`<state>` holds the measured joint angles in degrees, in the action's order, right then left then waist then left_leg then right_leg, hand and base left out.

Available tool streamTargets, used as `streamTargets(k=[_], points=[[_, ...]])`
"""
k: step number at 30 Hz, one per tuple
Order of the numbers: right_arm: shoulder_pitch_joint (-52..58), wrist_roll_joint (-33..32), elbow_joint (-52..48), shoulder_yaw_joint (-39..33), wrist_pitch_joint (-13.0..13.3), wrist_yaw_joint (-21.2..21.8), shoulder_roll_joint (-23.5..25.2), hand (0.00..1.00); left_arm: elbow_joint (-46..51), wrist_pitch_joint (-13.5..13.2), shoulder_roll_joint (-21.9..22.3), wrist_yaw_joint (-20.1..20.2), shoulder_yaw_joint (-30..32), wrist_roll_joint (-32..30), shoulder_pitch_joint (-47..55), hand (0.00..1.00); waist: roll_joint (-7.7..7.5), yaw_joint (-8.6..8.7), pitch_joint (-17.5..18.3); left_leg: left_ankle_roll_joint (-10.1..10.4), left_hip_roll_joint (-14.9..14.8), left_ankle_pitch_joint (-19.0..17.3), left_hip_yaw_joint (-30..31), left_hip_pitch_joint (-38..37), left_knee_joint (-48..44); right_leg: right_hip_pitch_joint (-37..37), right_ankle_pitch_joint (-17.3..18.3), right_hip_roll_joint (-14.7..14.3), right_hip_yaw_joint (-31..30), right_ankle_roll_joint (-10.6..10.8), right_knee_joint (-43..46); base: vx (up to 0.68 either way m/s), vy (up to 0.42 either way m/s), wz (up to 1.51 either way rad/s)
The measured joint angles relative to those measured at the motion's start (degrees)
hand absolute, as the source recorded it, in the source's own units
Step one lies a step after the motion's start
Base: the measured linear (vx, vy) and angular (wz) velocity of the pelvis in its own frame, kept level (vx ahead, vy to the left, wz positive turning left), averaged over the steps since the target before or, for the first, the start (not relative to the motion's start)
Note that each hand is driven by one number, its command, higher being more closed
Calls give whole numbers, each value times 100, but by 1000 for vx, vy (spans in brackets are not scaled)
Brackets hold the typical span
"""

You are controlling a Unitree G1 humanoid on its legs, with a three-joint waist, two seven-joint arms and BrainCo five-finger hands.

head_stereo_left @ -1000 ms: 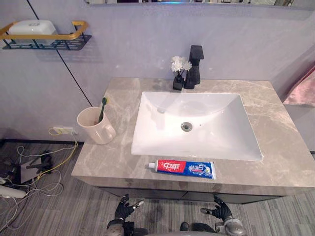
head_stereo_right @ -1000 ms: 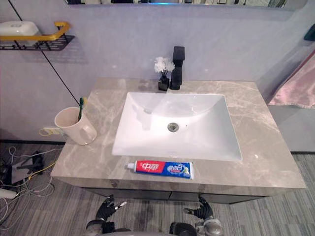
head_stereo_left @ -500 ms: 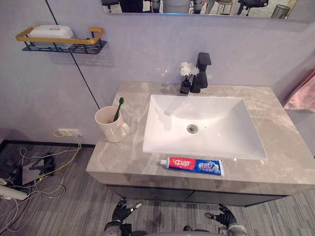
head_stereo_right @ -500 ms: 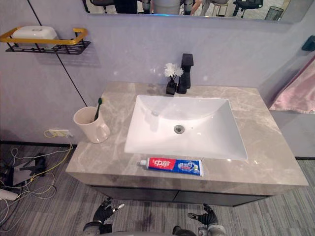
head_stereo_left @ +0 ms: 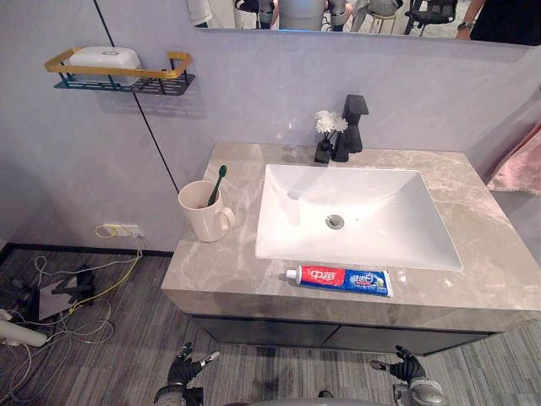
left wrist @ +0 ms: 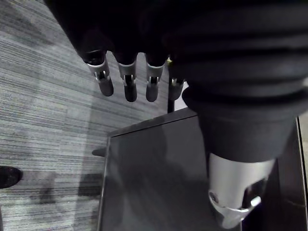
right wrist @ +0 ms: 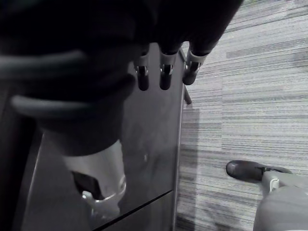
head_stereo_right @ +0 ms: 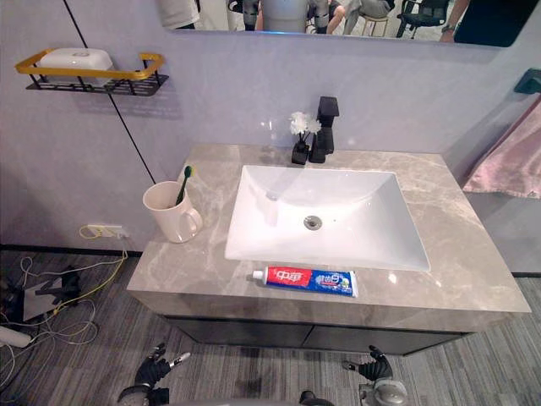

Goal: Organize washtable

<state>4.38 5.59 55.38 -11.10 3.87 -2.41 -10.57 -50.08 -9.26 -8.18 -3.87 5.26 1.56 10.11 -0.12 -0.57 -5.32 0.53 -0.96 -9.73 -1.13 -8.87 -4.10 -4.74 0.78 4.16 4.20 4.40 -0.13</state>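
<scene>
Hanging below the grey marble worktop (head_stereo_left: 220, 271) with fingers loosely spread and empty, the left hand (head_stereo_left: 184, 369) and right hand (head_stereo_left: 406, 369) appear not yet started on tidying; the red-and-blue toothpaste tube (head_stereo_left: 338, 280), lying before the white rectangular basin (head_stereo_left: 355, 211), likely calls for the first reach.
</scene>
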Motion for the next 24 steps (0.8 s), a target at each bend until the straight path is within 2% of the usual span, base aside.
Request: streamTargets(k=[7,10,16,18,24], points=[[128,-298,238,-259,1,-10,49,0,-129,11,48,-4,-74,9,-10,0,16,-4,1,12,3,10,26,-83,12,-233,-88,33,120,15,-220,-14,-5,7],[236,-525,260,-472,2,-15,121,0,-147,17,115,-13,-122,85,-12,0,20,3,-3,109,18,71,119,-88,65,-323,-126,89,258,27,-314,-57,-22,21],[237,-671,284,-735,3,-17,129,0,-94,28,114,-130,-94,296,0,0,39,-16,-23,161,-13,237,273,-142,203,-418,-203,71,452,-19,-411,-69,-50,16],[233,-671,272,-744,6,-16,122,0,191,31,106,-167,27,340,17,0,40,-30,-23,162,-17,271,356,-89,225,-415,-206,72,559,-25,-428,-123,-46,23],[290,-667,156,-876,9,-10,114,0,1954,26,70,-285,711,451,282,0,31,-44,-39,163,-30,402,555,-52,409,-516,-228,69,852,-45,-528,-52,-32,23]])
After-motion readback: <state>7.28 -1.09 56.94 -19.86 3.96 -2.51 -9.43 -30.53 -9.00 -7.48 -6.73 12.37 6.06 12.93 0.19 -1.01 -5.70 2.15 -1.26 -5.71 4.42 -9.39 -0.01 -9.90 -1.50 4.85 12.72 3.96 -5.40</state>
